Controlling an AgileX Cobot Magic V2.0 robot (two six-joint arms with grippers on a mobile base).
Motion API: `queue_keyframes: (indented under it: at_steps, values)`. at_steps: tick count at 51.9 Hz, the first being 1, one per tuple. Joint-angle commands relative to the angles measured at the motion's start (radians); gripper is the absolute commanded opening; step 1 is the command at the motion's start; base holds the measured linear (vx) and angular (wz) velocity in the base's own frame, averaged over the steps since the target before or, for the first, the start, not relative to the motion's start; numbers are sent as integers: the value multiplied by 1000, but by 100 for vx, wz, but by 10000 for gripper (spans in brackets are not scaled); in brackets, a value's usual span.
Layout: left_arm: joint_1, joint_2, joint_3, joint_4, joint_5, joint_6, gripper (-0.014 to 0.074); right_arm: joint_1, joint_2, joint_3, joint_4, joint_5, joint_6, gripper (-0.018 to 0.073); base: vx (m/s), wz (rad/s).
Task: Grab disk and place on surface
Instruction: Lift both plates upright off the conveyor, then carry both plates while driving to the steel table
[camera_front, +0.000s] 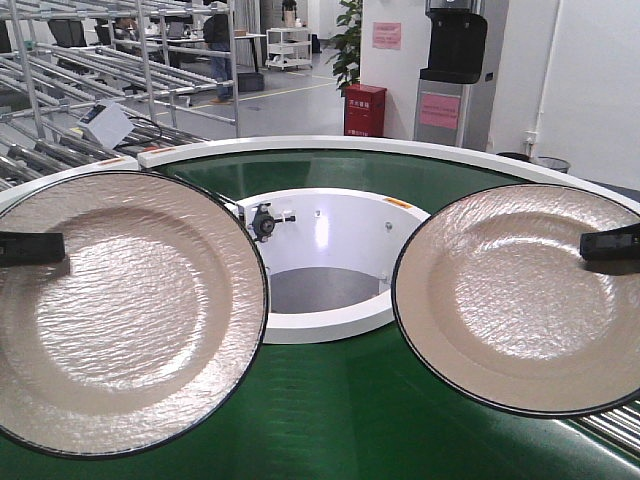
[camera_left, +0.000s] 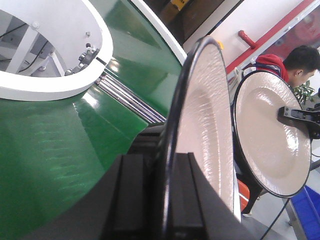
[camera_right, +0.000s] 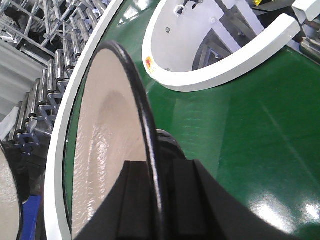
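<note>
Front on, I see two round disks facing me: the left disk (camera_front: 125, 310) and the right disk (camera_front: 520, 295). Both are cream with a glossy, rippled face, a shallow dished centre and a thin black rim. They are held up on edge with the green conveyor belt (camera_front: 330, 410) behind them, one on either side of its white inner ring (camera_front: 330, 325). In this view the left pincer (camera_front: 50, 248) and right pincer (camera_front: 592, 243) show only as one flat black finger across each face.

The left wrist view turns the left disk edge-on. There I see that pincer closed on the rim, a blocky black finger on each side. It also shows the right disk further off, and a person in red (camera_left: 297, 62) behind it.

The right wrist view shows its pincer clamped on the right disk's rim likewise, with steel roller racks (camera_right: 45, 100) beyond the belt's white edge.
</note>
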Motion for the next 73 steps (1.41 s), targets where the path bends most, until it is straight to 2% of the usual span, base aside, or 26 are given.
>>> queue_keyframes:
  at_steps: [1,25,73]
  values:
    - [-6,-39,-33,-143,-3,-16,-8,0,-45,-29,140,24,7,-9,0,-2]
    - [-6,-39,-33,-143,-3,-16,-8,-1,-44,-29,140,20,7,-9,-6,-23]
    - [-6,-39,-33,-143,-3,-16,-8,-1,-44,-29,140,22,7,-9,-17,-64]
